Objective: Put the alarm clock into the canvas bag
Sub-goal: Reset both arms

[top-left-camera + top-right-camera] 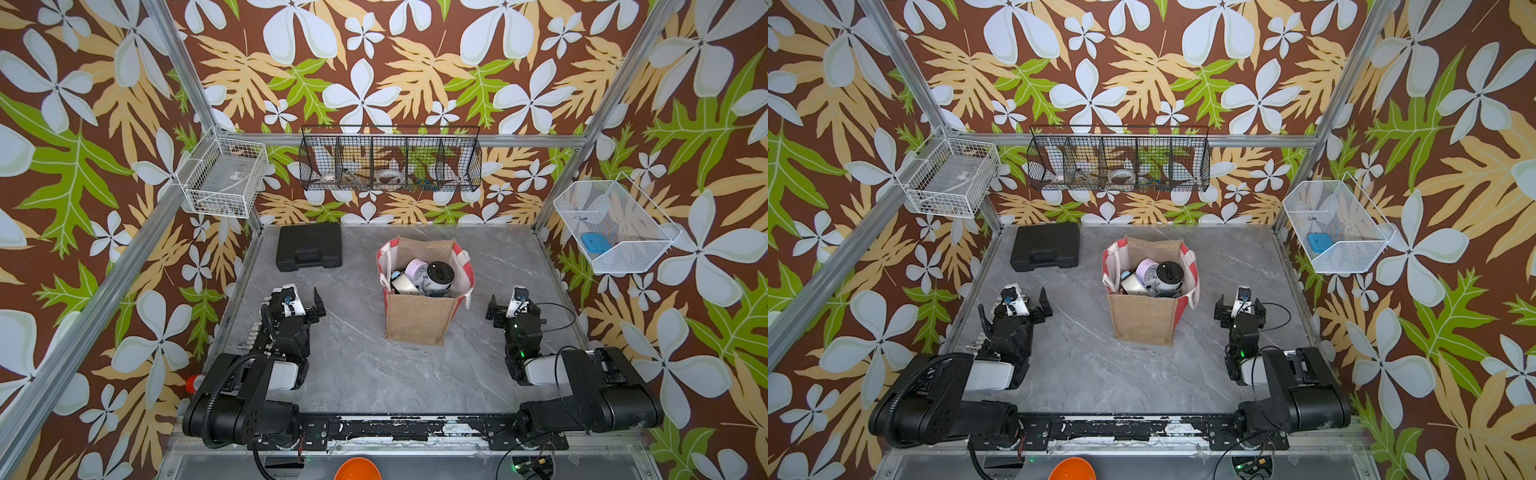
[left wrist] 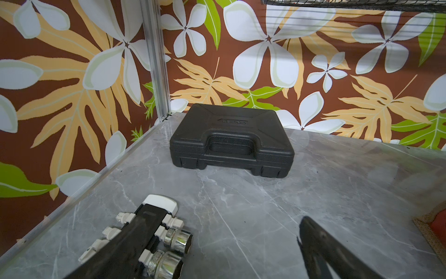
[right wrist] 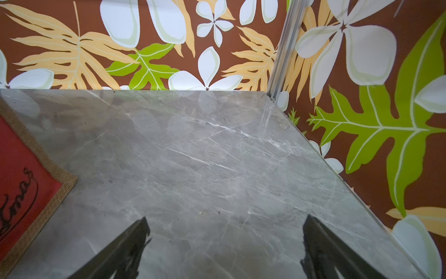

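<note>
The grey marbled table (image 1: 353,365) takes up the floor of the cell, and the canvas bag (image 1: 417,320) stands upright near its middle, mouth open, a tan burlap side turned toward the robot and the red panels to either side (a corner of one red panel, with dark script lettering, shows at the edge of the right wrist view). The flat black case (image 1: 309,247) lies closed in the far left corner, well apart from the bag. Both arms sit folded low at the near edge, one on each side of the bag. The left gripper (image 2: 223,217) has its jaws spread wide and grasps nothing; the right gripper (image 3: 225,217) is likewise spread and empty, with only bare table between its fingers. The alarm clock (image 1: 439,275), round and white with its dark back facing up, lies inside the bag, packed against a lilac clock (image 1: 415,268) and other small items. A socket rail (image 2: 169,239) with chrome sockets lies on the table beneath the left gripper.
</note>
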Motion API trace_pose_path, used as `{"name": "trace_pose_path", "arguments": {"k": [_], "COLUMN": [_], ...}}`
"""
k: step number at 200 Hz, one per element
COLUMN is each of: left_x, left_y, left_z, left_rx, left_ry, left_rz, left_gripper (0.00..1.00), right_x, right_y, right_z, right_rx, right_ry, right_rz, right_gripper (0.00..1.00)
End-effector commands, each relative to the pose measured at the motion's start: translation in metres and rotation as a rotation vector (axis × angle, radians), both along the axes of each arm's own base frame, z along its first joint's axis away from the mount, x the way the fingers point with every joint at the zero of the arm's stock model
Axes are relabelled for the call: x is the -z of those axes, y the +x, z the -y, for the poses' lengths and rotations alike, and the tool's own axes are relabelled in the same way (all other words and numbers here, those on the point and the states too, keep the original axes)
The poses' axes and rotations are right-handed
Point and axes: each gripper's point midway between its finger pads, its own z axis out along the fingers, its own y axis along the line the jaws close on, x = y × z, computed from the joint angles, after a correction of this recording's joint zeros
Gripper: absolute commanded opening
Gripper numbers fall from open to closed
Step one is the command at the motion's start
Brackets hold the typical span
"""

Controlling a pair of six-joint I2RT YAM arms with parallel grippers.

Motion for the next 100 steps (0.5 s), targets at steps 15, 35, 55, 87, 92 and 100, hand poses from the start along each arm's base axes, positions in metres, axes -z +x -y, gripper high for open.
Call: {"name": "trace_pose_path", "arguments": {"k": [15, 35, 55, 87, 92, 100], "left_x": [-0.011, -0.01, -0.007, -0.009, -0.008, -0.009], "left_y": [0.001, 0.003, 0.008, 0.007, 0.007, 0.007], "left_z": [-0.001, 0.0, -0.001, 0.0, -0.001, -0.001], "left_rx": [-0.007, 0.001, 0.046, 0.049, 0.048, 0.048], "left_ry": [-0.012, -0.013, -0.04, -0.038, -0.038, -0.038], "left_rz": [0.047, 0.039, 0.021, 0.028, 0.028, 0.03], "left_gripper": [1.0, 1.0, 1.0, 1.0, 1.0, 1.0], "right_x": [-0.011, -0.008, -0.008, -0.009, -0.009, -0.009], "right_y": [0.024, 0.028, 0.028, 0.028, 0.028, 0.028], "right_z": [-0.009, -0.007, -0.006, -0.006, -0.005, -0.006], "right_rx": [-0.053, -0.061, -0.063, -0.062, -0.062, -0.063], "right_ry": [0.004, 0.02, 0.032, 0.032, 0.033, 0.033], "right_rz": [0.005, -0.011, -0.01, -0.006, -0.007, -0.007], "right_gripper": [1.0, 0.99, 1.0, 1.0, 0.99, 1.0]}}
